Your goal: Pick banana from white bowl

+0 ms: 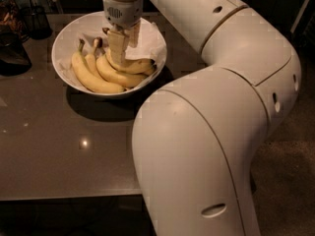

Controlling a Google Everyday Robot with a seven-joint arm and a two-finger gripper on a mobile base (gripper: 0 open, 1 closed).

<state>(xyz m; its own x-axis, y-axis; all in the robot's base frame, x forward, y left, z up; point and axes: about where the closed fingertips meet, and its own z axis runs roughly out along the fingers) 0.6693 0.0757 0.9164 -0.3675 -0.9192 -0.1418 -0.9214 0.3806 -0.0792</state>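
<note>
The big white robot arm (206, 146) is in front of the white bowl (61, 41). The bowl sits on the grey worktop (49, 151). Two other bananas (93, 76) lie on the bowl's left side. The banana (133, 66) lies on its right side, by white paper (147, 36). The claw (123, 50) is down inside the bowl, right on that banana. I cannot see whether the claw grips it.

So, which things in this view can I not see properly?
1. Camera view: the gripper, low over the white bowl, covers part of the banana beneath it.
2. The gripper also hides part of the bowl's far rim.
3. The arm hides the right side of the table.
4. The dark objects at the top left are cut off by the edge and too dark to name.
</note>
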